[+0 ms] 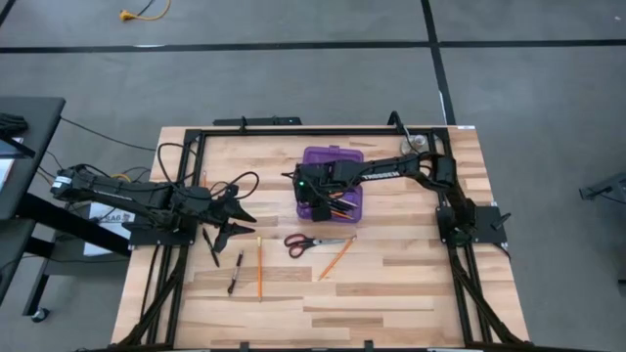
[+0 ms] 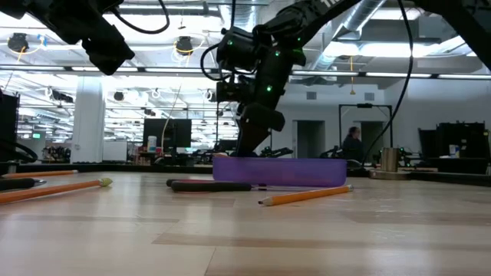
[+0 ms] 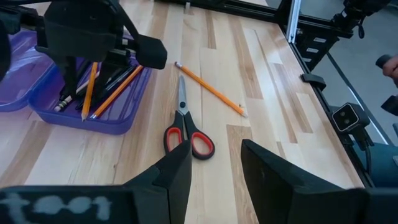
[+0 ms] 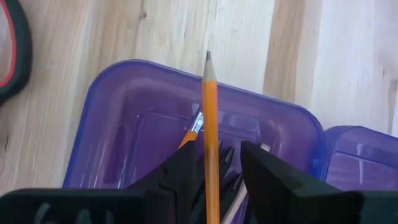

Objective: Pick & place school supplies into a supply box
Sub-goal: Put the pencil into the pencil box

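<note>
You look at a pale wooden plank table [image 1: 411, 293], smooth with a soft sheen. The translucent purple plastic box [image 3: 93, 118] looks glossy. The scissors [image 3: 186, 127] have bare metal blades and shiny red-and-black plastic handles. The thin orange pencil [image 4: 211, 124] looks painted and smooth. The right gripper's fingers [image 4: 273, 177] are matt black plastic.

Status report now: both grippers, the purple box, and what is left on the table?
Right gripper over purple box, part open around pencil. Left gripper open, waiting. Scissors, pencils, pens left on table. Nothing blocking.
</note>
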`<state>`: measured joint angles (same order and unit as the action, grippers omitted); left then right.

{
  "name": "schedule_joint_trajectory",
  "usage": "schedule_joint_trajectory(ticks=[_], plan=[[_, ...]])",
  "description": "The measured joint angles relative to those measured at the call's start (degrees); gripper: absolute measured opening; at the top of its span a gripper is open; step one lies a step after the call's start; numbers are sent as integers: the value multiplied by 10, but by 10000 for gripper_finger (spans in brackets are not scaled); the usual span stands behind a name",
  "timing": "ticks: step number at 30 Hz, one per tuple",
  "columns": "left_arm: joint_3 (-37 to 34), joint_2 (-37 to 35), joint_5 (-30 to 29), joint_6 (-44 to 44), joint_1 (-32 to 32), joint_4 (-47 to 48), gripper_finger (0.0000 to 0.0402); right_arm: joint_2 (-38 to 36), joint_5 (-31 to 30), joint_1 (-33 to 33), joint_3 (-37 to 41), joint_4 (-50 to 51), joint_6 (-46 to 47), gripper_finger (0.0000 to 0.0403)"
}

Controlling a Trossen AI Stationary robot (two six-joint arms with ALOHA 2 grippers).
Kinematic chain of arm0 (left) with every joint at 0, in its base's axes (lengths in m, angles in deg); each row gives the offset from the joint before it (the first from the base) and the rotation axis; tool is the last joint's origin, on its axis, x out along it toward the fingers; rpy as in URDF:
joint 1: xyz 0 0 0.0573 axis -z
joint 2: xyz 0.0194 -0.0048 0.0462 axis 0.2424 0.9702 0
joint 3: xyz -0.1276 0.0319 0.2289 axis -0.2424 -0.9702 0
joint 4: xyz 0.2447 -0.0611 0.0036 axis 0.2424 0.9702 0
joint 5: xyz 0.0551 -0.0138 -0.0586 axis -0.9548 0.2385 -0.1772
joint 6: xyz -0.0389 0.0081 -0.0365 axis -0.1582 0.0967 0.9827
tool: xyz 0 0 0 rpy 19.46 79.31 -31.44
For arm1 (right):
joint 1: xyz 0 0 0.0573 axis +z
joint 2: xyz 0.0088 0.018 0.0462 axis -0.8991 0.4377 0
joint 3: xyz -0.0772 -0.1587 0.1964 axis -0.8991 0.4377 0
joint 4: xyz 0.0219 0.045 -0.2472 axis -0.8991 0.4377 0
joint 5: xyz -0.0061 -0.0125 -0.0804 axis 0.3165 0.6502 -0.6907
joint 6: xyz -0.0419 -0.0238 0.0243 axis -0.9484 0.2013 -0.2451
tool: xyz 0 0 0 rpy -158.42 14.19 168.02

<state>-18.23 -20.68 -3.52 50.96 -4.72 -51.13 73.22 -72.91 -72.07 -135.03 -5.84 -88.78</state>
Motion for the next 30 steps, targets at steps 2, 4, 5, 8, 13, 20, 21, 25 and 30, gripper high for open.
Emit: schedule_joint_trajectory(ticks=[2, 4, 5, 8, 13, 20, 21, 25, 30], plan=[[0, 0, 0, 0, 0, 0, 128, 0, 0, -1, 0, 2, 1, 120], [0, 0, 0, 0, 0, 0, 128, 0, 0, -1, 0, 4, 1, 120], [0, 0, 0, 0, 0, 0, 128, 0, 0, -1, 0, 4, 1, 120], [0, 0, 0, 0, 0, 0, 128, 0, 0, -1, 0, 4, 2, 120], [0, 0, 0, 0, 0, 0, 128, 0, 0, -4, 0, 8, 7, 120], [0, 0, 0, 0, 0, 0, 128, 0, -1, -7, 0, 9, 16, 90], [0, 0, 0, 1, 0, 0, 128, 0, 1, -7, 0, 12, 16, 82], [0, 0, 0, 1, 0, 0, 128, 0, 10, -11, 0, 25, 17, 52], [0, 0, 0, 1, 0, 0, 128, -1, 12, -12, 0, 43, 17, 11]])
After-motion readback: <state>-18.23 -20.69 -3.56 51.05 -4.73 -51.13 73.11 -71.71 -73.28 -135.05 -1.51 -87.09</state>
